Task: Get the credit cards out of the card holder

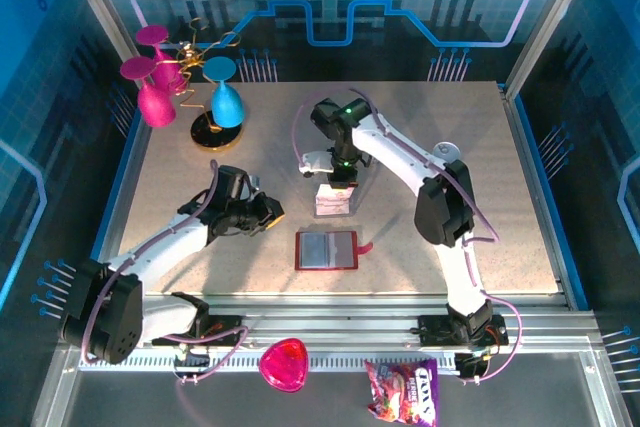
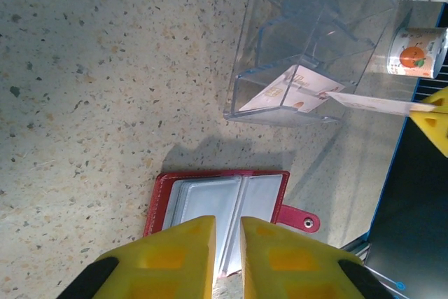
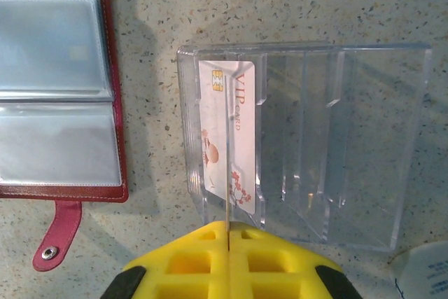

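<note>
I read the right gripper [image 3: 229,234] with jaws closed on a thin card [image 3: 229,173], held edge-on at the front slot of the clear stand [image 3: 364,138], just beside a pale VIP card [image 3: 243,131] standing there. The left gripper [image 2: 227,243] hangs to the left of the card holder [image 2: 210,197], jaws narrowly apart, holding nothing. The card holder lies open flat on the counter [image 2: 84,68] near the stand; its pockets appear empty, though glare leaves me unsure.
</note>
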